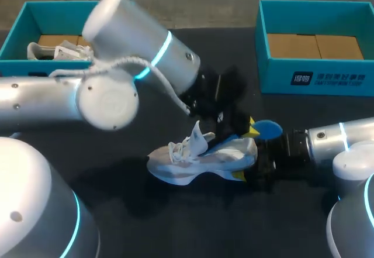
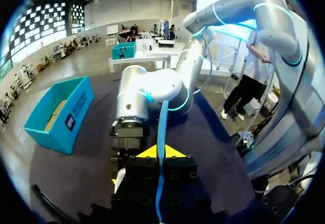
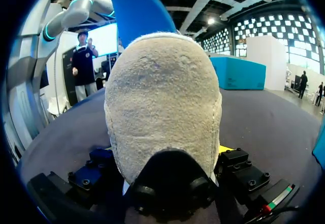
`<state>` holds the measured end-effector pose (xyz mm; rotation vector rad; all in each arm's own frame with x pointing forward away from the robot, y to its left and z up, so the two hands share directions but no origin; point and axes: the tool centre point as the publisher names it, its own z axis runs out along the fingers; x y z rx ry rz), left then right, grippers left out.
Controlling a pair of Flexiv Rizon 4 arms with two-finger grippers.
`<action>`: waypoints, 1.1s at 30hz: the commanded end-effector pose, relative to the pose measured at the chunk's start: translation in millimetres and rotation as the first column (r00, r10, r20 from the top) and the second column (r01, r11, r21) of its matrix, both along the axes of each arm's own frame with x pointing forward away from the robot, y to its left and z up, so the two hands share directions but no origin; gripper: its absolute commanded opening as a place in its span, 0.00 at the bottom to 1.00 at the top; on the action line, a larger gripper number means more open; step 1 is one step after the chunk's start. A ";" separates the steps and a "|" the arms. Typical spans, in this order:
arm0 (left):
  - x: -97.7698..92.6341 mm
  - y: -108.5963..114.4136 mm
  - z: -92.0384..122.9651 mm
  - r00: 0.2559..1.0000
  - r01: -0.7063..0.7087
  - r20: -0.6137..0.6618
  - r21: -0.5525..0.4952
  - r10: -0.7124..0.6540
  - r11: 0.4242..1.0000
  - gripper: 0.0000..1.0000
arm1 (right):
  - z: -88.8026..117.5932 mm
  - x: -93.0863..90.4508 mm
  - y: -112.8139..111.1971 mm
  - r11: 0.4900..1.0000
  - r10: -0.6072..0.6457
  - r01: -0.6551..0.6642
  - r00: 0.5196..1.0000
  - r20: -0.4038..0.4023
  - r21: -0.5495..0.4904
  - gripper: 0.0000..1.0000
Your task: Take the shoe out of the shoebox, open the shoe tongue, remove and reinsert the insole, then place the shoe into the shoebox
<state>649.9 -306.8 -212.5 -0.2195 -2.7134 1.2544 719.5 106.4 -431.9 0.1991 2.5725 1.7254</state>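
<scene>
Clamped at its fuzzy, rounded heel in the right jaws, centre of the dark worktop [image 1: 175,226]: white lace-up shoe [image 1: 198,158], tilted. Pinched edge-on between closed left jaws, on the heel's far side: thin, flat blue insole [image 1: 267,129].

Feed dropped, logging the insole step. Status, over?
Left gripper shut on blue insole. Right gripper shut on shoe at heel, shoe on table. Nothing blocking.
</scene>
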 end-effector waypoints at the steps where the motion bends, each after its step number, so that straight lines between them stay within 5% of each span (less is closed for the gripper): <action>1: 4.0 16.6 26.8 0.998 0.054 -0.041 -0.020 -0.055 0.998 0.00 | -1.0 -0.7 1.9 1.000 0.000 0.000 1.000 -0.001 -0.005 0.00; 15: 6.4 23.1 110.1 0.989 0.000 -0.148 -0.096 -0.015 0.995 0.00 | -1.0 -0.7 1.9 1.000 0.000 0.000 1.000 -0.001 -0.005 0.00; 33: 3.9 58.7 216.2 0.942 -0.101 -0.336 -0.243 0.014 0.965 0.00 | -1.0 -0.7 1.9 1.000 0.000 0.000 1.000 -0.001 -0.005 0.00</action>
